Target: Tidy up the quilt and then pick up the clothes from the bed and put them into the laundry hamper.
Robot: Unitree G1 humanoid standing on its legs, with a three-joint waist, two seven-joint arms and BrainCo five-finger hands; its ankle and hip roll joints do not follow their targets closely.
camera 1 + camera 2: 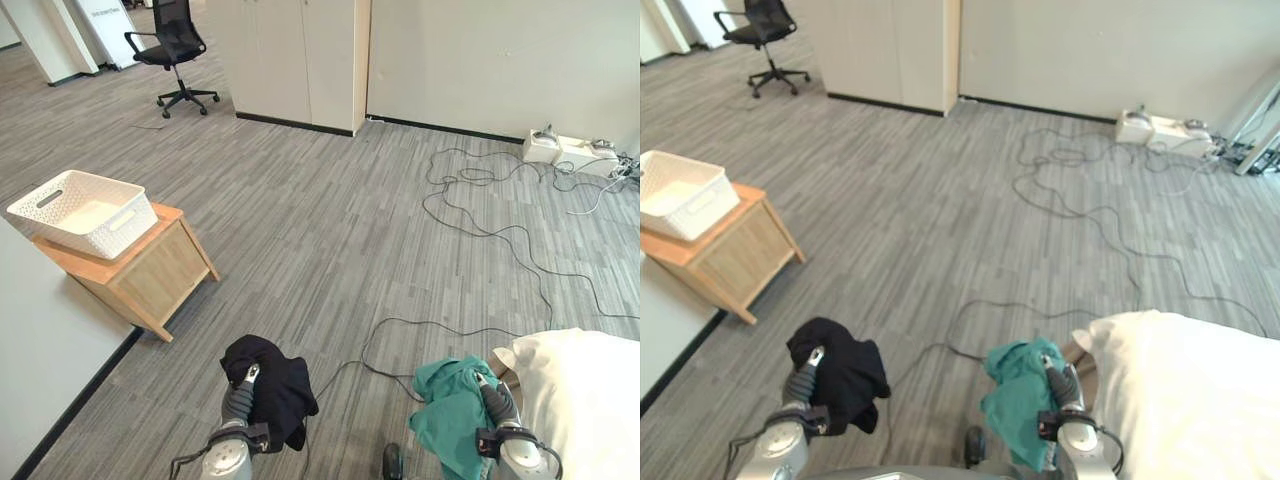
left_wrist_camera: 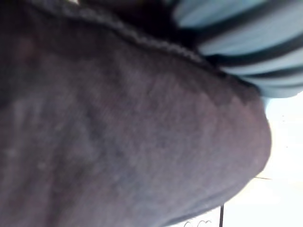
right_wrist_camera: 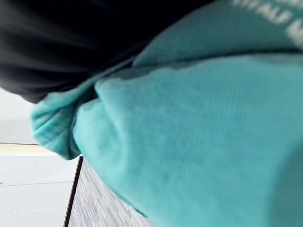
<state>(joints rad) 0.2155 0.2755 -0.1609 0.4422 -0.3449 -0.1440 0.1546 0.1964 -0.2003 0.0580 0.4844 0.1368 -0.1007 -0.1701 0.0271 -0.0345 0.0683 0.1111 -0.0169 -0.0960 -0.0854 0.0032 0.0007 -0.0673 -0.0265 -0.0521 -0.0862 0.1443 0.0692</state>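
Note:
A black garment hangs bunched from my left hand, low in the eye views, and its dark cloth lies right against the left wrist camera. My right hand is shut on a teal garment, whose folds show up close in the right wrist view. Both hands are held over the grey floor. The white slatted laundry hamper stands on a small wooden table to the far left, well apart from both hands. The white quilt lies at the lower right, beside my right hand.
Loose cables snake over the floor ahead and to the right, leading to white boxes by the wall. A black office chair and a tall cabinet stand at the back. A white panel runs along the left.

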